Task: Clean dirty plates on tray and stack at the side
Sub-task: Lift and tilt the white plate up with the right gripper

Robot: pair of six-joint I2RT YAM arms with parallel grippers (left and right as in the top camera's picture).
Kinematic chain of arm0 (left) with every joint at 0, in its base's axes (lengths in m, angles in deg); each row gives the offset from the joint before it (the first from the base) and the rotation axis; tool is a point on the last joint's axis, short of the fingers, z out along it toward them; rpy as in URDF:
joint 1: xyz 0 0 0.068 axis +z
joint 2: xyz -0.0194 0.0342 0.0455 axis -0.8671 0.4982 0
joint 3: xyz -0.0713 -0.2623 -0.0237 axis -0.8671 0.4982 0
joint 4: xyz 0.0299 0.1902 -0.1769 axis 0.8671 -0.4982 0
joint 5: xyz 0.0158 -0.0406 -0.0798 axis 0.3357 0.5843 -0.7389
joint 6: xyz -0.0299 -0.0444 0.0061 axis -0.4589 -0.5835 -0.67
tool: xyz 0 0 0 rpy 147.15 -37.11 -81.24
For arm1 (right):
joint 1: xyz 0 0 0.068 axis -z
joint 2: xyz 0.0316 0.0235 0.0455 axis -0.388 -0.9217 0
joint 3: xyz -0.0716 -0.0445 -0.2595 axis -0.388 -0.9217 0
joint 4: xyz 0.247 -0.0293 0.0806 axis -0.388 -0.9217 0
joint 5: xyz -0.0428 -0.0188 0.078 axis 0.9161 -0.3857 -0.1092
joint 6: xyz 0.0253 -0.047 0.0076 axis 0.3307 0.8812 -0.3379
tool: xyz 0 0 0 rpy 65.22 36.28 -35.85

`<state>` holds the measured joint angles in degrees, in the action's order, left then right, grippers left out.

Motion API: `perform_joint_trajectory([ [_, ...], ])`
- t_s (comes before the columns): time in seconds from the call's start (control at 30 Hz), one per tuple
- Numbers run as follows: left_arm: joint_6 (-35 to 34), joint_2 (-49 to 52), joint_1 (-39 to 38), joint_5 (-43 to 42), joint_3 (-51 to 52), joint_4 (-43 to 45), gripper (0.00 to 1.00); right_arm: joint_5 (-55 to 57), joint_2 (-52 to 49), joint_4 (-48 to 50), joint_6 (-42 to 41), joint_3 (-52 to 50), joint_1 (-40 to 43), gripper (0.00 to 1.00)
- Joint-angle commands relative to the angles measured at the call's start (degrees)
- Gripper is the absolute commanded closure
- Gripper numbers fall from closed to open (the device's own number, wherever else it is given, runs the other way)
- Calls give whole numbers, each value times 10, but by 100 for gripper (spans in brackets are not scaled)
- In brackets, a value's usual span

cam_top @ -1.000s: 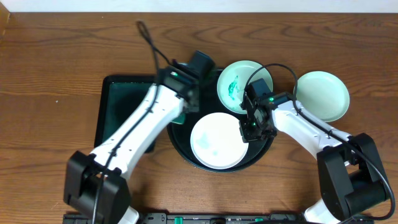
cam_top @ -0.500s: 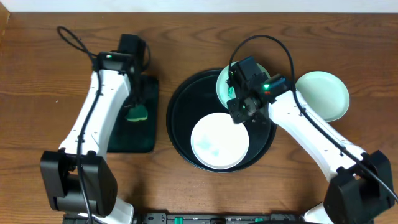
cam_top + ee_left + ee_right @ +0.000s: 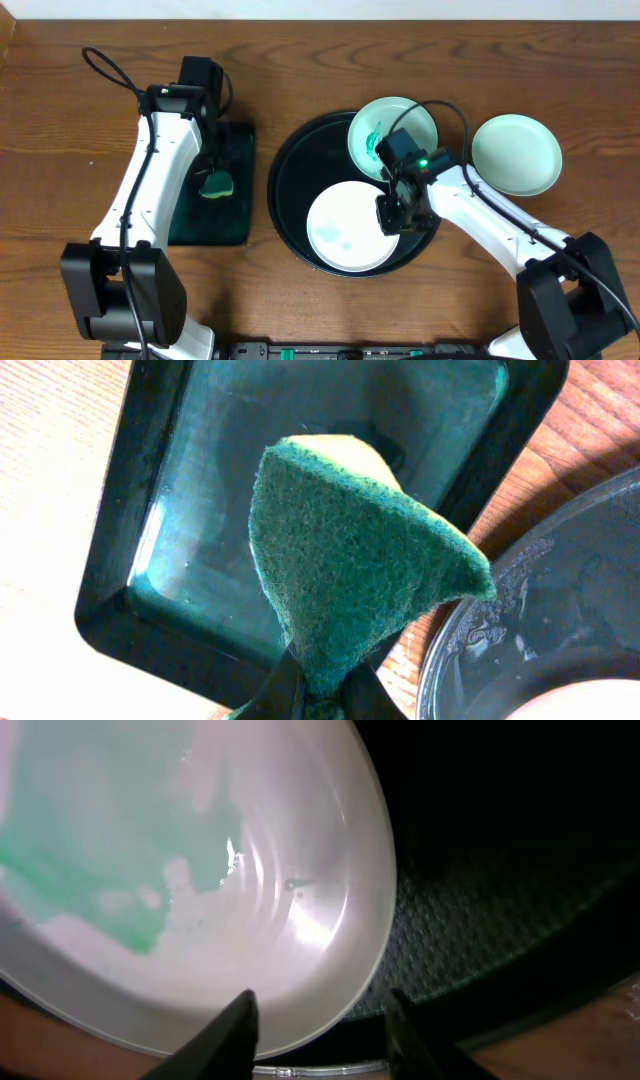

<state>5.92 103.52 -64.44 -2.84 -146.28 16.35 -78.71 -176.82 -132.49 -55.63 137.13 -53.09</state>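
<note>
White plate (image 3: 200, 870) sits rim-first between right hand's (image 3: 322, 1028) parted fingers (image 3: 232, 1025); left hand (image 3: 318, 698) clamps sponge (image 3: 350, 550).

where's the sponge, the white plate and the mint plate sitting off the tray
green sponge (image 3: 350, 550): left wrist view, middle of its scrubby face
white plate (image 3: 340, 232): overhead view, centre of its well
mint plate on the table (image 3: 516, 153): overhead view, centre of its well

Round tray (image 3: 288, 190) mid-tabletop (image 3: 80, 100), front plate (image 3: 345, 228) inside it, rear plate (image 3: 385, 135) at its back right rim, third plate (image 3: 516, 153) on the tabletop to its right, rectangular tray (image 3: 232, 222) to its left, sponge (image 3: 217, 185) above that.
</note>
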Motion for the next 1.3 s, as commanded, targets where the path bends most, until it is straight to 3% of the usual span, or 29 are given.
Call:
perform_joint_trajectory([
  [0.0,5,3,2,1,3,-1,93,-9,-2,37,-17,-40,6,58],
  [0.3,5,3,2,1,3,-2,93,-9,-2,158,-41,-106,8,52],
  [0.4,5,3,2,1,3,-2,93,-7,-2,189,-42,-120,8,55],
  [0.53,6,3,2,1,3,-2,93,5,-2,224,-45,-135,8,76],
  [0.6,6,3,2,1,3,-2,93,16,-2,231,-45,-139,8,94],
  [0.63,6,3,2,1,3,-2,93,24,-2,232,-45,-139,8,99],
  [0.93,5,3,2,1,3,-2,93,45,25,243,9,-130,3,99],
  [1.27,5,3,2,1,3,-2,92,194,178,244,78,-116,-44,99],
])
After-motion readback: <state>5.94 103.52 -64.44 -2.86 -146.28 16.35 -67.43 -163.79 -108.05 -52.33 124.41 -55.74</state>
